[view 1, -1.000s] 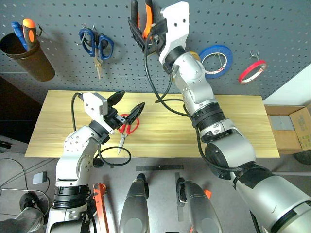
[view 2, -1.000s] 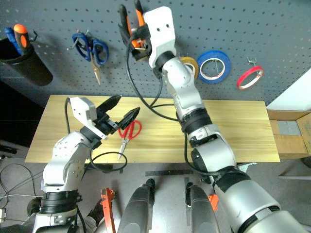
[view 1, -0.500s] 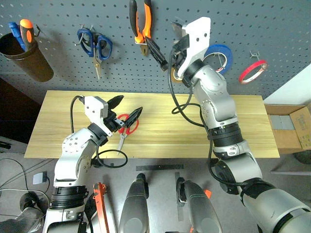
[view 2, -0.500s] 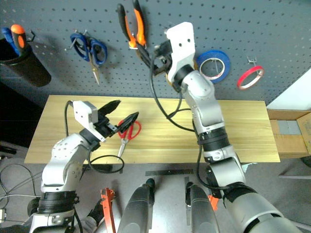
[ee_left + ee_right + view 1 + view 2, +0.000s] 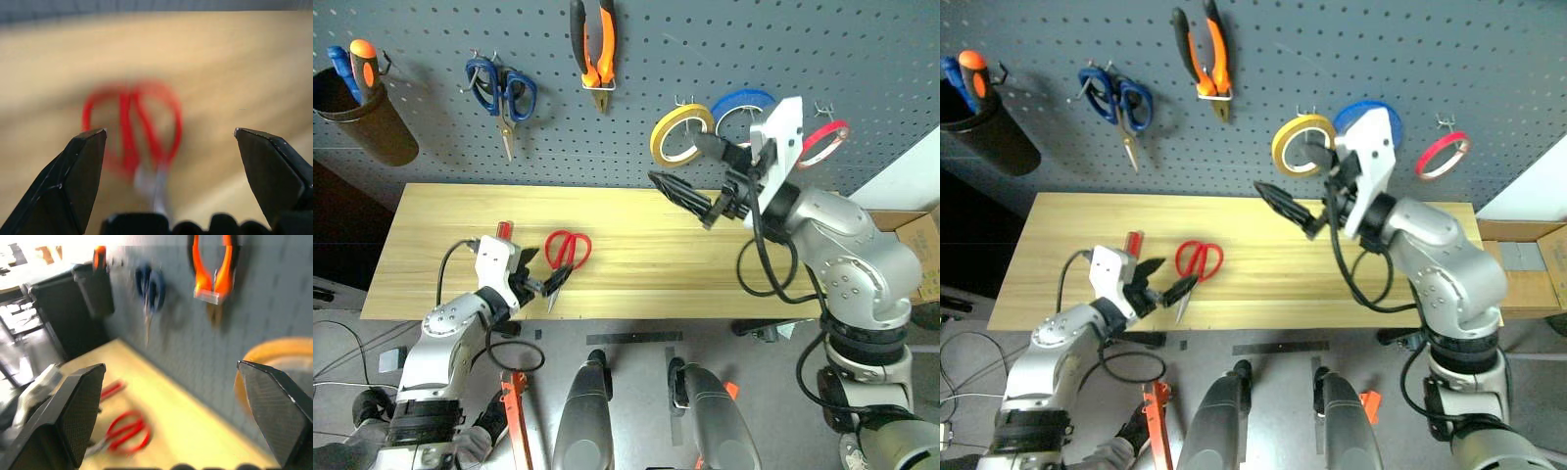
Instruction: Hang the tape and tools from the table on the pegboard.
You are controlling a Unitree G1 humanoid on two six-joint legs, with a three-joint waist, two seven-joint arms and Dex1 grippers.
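Red-handled scissors [image 5: 564, 257] lie on the table [image 5: 636, 279] — left gripper [image 5: 540, 272] beside them, jaws spread, empty. Right gripper [image 5: 690, 176] also agape, holding nothing — pliers [image 5: 592, 44] hang on the pegboard [image 5: 862, 59].

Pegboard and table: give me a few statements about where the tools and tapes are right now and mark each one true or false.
1. The pliers with orange-and-black handles hang on the dark grey pegboard. True.
2. The scissors with red handles hang on the pegboard. False: they lie on the light wooden table.
3. The left gripper is open, just in front of the red-handled scissors. True.
4. The right gripper is shut on the yellow tape roll. False: it is open and holds nothing; the roll hangs on the pegboard.
5. The thin red tape ring lies on the table. False: it hangs on a pegboard hook.
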